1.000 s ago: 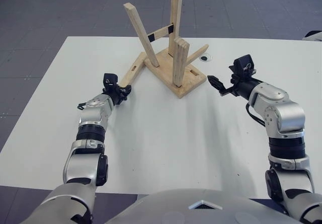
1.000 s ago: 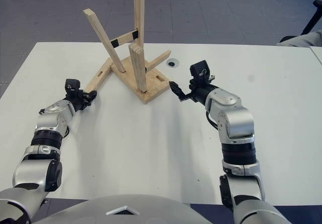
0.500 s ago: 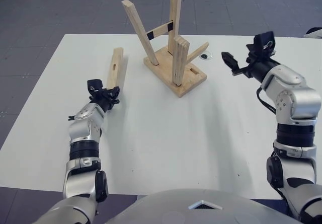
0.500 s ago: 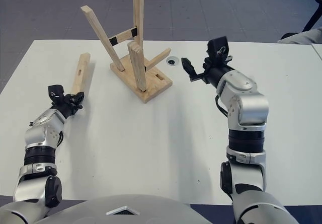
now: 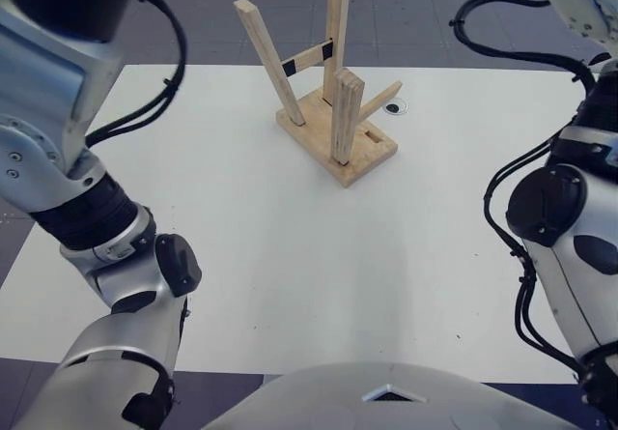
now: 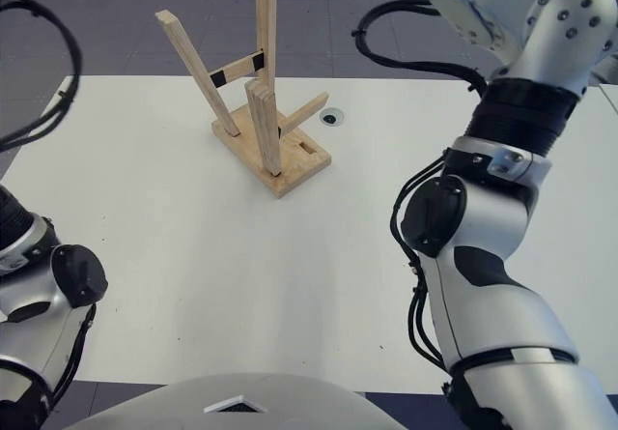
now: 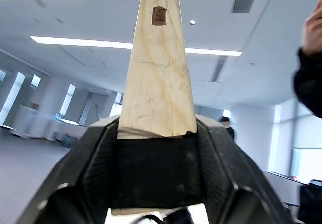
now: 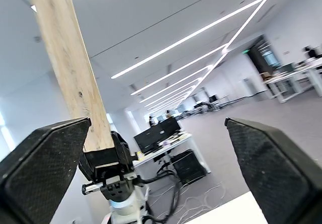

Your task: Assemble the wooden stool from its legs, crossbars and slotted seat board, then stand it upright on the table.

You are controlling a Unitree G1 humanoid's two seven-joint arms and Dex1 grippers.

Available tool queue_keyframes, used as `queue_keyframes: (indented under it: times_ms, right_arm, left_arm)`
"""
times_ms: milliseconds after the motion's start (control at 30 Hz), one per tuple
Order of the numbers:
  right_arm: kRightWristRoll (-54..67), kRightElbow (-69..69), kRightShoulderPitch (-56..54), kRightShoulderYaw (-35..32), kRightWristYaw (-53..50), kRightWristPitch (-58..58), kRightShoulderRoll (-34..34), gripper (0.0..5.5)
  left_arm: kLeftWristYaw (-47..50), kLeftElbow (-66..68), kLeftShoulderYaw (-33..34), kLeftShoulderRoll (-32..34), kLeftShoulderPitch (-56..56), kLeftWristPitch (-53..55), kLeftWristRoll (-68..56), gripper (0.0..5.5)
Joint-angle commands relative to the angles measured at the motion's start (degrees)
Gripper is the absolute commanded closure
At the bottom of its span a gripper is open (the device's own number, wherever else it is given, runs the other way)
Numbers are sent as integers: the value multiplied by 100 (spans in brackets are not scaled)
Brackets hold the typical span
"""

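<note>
- Upturned stool (image 5: 359,153) at upper centre of bench (image 5: 290,275), well off every edge; three legs (image 5: 344,121) up, two crossbars (image 5: 309,60).
- left gripper (image 7: 158,138): jaws clamped on one loose leg (image 7: 158,73).
- right gripper (image 8: 156,133): jaws spread wide.

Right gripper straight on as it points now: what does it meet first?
Likely nothing near: the right gripper is open, its line running into open room. The left gripper, holding the wooden leg, sits off-centre; depth unclear.
</note>
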Motion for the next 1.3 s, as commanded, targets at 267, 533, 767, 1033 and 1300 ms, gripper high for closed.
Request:
queue_keyframes:
  times_ms: [267, 533, 767, 1033, 1300]
  right_arm:
    - [349, -419, -366, 645, 470, 517, -28, 58]
    - [727, -517, -485, 664, 82, 648, 101, 58]
    - [635, 186, -784, 538, -379, 435, 52, 76]
    - [736, 496, -909, 516, -296, 549, 40, 226]
    - [798, 603, -983, 552, 11, 891, -30, 320]
  left_arm:
    - [-86, 192, -671, 168, 98, 76, -68, 344]
    - [-49, 124, -877, 99, 249, 12, 251, 344]
    - [-191, 54, -982, 111, 358, 30, 357, 344]
    - [-287, 83, -999, 104, 370, 28, 452, 344]
    - [-434, 98, -1011, 135, 373, 60, 566, 344]
